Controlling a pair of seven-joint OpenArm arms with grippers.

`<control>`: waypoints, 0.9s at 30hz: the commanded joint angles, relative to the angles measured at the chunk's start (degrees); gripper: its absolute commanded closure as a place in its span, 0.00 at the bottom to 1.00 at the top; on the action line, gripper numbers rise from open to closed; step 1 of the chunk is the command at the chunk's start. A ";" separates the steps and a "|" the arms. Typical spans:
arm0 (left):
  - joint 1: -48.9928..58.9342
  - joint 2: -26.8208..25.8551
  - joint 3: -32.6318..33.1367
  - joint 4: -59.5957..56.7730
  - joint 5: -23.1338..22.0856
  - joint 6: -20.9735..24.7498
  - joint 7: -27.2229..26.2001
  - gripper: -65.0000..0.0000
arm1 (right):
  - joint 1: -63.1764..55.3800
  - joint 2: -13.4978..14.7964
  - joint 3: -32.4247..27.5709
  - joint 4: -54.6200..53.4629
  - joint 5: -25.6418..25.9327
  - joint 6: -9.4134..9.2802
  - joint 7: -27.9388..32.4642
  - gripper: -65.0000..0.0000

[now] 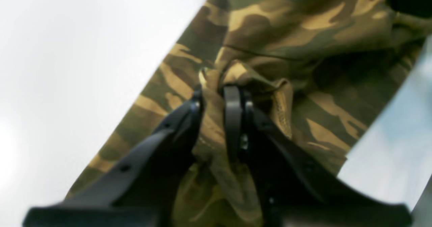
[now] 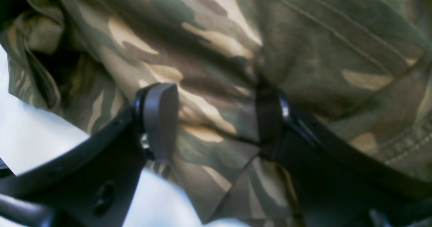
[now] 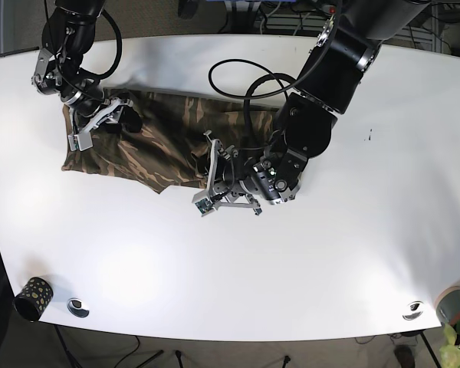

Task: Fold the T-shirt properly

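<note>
The camouflage T-shirt (image 3: 165, 146) lies bunched on the white table (image 3: 353, 253), at its back left. In the left wrist view my left gripper (image 1: 215, 97) is shut on a raised fold of the T-shirt (image 1: 303, 34), cloth pinched between the pads. In the base view the left gripper (image 3: 211, 167) sits at the shirt's right front edge. My right gripper (image 2: 214, 119) stands part open, its fingers (image 2: 158, 119) apart and low against the T-shirt (image 2: 320, 34). Seen from the base, the right gripper (image 3: 127, 119) is over the shirt's left part.
A black cable (image 3: 241, 77) loops over the table behind the shirt. A patterned cup (image 3: 32, 297) stands at the front left corner beside a small round fitting (image 3: 78, 307). Another fitting (image 3: 412, 310) and a plant pot (image 3: 454, 302) are at the front right.
</note>
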 commanded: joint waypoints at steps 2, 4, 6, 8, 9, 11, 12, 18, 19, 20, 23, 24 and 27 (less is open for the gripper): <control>-2.42 0.69 -0.99 -1.17 -0.11 0.36 -1.89 0.72 | -0.14 0.34 -0.08 0.07 -1.31 -0.58 -2.17 0.45; -2.60 0.78 -0.99 -2.05 -0.19 0.36 -3.21 0.64 | -0.14 0.34 -0.08 0.07 -1.31 -0.58 -2.17 0.45; -2.68 0.87 -0.91 -2.32 -0.19 0.36 -3.39 0.58 | -0.14 0.34 -0.08 0.07 -1.31 -0.58 -2.17 0.45; -2.68 0.95 -0.64 -2.23 -0.19 0.36 -3.48 0.52 | -0.14 0.34 -0.08 0.07 -1.31 -0.58 -2.17 0.45; -2.68 1.04 -0.82 -2.14 -0.37 0.36 -3.65 0.48 | -0.14 0.34 -0.08 0.07 -1.31 -0.58 -2.17 0.45; -2.86 2.10 -0.99 -2.14 -0.46 0.36 -3.65 0.40 | -0.14 0.34 -0.17 0.07 -1.31 -0.58 -2.17 0.45; -3.12 2.71 -1.08 -2.05 -0.46 0.36 -3.65 0.38 | -0.14 0.34 -0.17 0.07 -1.31 -0.58 -2.17 0.45; -1.36 3.33 -5.04 6.39 -1.25 -0.08 -3.65 0.31 | -0.05 0.34 -0.17 0.07 -1.31 -0.58 -2.17 0.45; -0.93 3.33 -5.48 7.79 -1.86 -0.08 -3.56 0.30 | -0.05 0.34 -0.17 0.07 -1.31 -0.58 -2.17 0.45; -0.40 3.06 -5.74 9.64 -2.83 -0.08 -3.39 0.29 | -0.05 0.34 -0.17 0.07 -1.31 -0.58 -2.17 0.45; 0.92 1.83 -6.27 13.24 -4.06 -0.08 -1.45 0.31 | -0.05 0.34 -0.17 0.07 -1.31 -0.58 -2.17 0.45; 1.36 0.60 -6.36 14.21 -3.80 -0.08 -1.01 0.32 | -0.05 0.34 -0.17 0.07 -1.31 -0.58 -2.17 0.45; 3.03 -2.12 -6.36 16.14 -3.54 -0.08 -0.84 0.42 | -0.05 0.34 -0.17 0.07 -1.31 -0.58 -2.17 0.45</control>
